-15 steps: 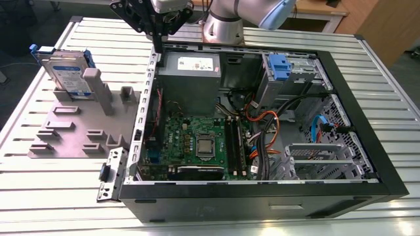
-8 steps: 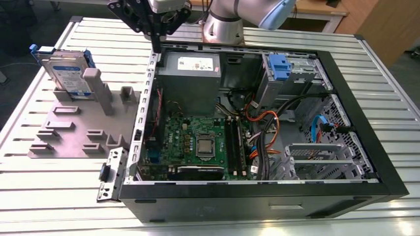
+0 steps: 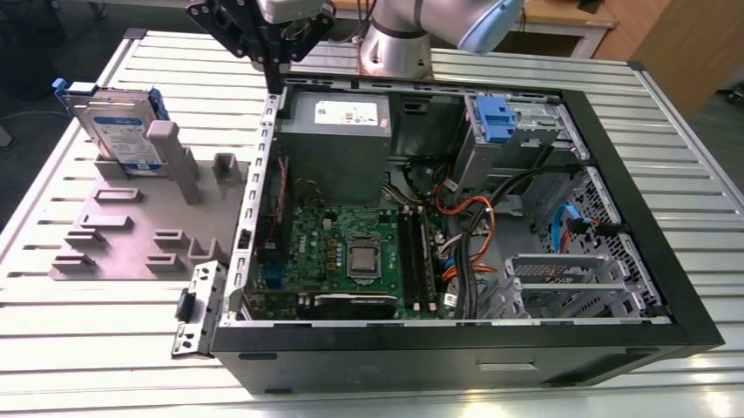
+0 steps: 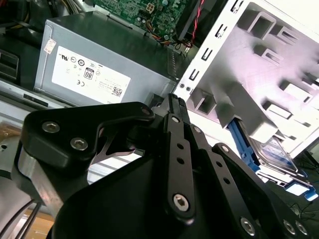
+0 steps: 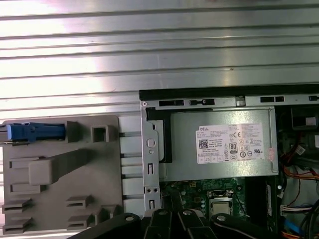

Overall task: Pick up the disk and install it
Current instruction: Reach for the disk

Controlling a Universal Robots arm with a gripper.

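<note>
We see the gripper with its fingers pressed together, pinching nothing. It points down, close over the case's far rim beside the power supply. The arm rises behind the case. The disk stands on edge in the grey holder at the exterior view's left, well apart from the gripper.

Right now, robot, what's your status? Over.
Gripper shut, empty, over computer case edge. Disk upright in grey slotted holder, untouched. Holder's post close beside it.
</note>
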